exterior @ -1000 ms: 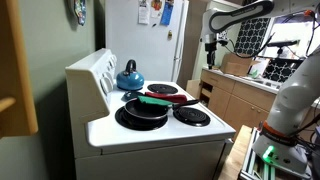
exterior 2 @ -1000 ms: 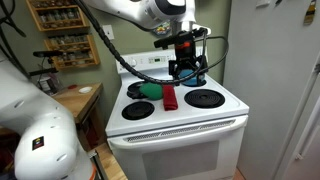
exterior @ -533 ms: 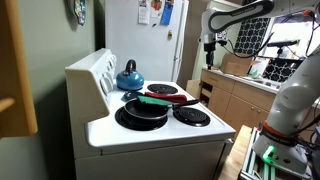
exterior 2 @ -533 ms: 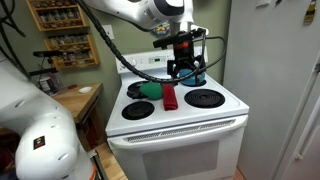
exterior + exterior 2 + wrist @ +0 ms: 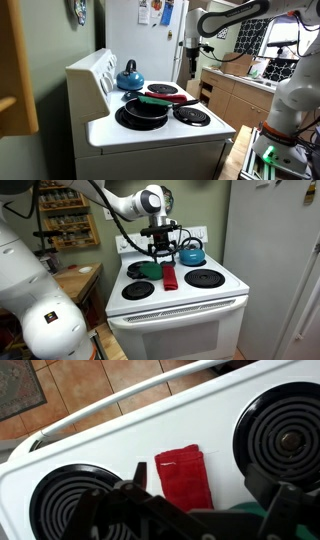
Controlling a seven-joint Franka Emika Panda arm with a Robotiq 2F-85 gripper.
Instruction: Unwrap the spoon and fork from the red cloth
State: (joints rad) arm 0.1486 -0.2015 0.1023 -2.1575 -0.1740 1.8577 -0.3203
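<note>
Kitchen walls and a white stove fill both exterior views, and the stove's flat white tabletop point(image 5: 176, 306) carries everything I care about. A black frying pan point(image 5: 142, 113) sits on a burner off to one side of the claw. A blue kettle point(image 5: 191, 252) stands to the claw's other side, back by the stove's control panel.

My claw point(image 5: 160, 254) hangs above the tabletop, well clear of it and pointing down. In the wrist view its fingers stand spread with nothing between them, so I read it as released. Almost straight below it lies the red cloth point(image 5: 169, 277), a small folded piece. It rests flat on the bare strip between two coil burners point(image 5: 283, 437) and touches neither. A green item point(image 5: 148, 270) lies just beside the cloth on the pan's side; I cannot tell what it is.

No spoon or fork shows, so I judge they are tucked inside the fold. The cloth looks soft, light and limp. I expect it to drape and drag rather than lift in one piece, and any metal inside may slide out. I would pinch only the top layer at a loose corner, at the end farthest from the claw in the wrist view.
</note>
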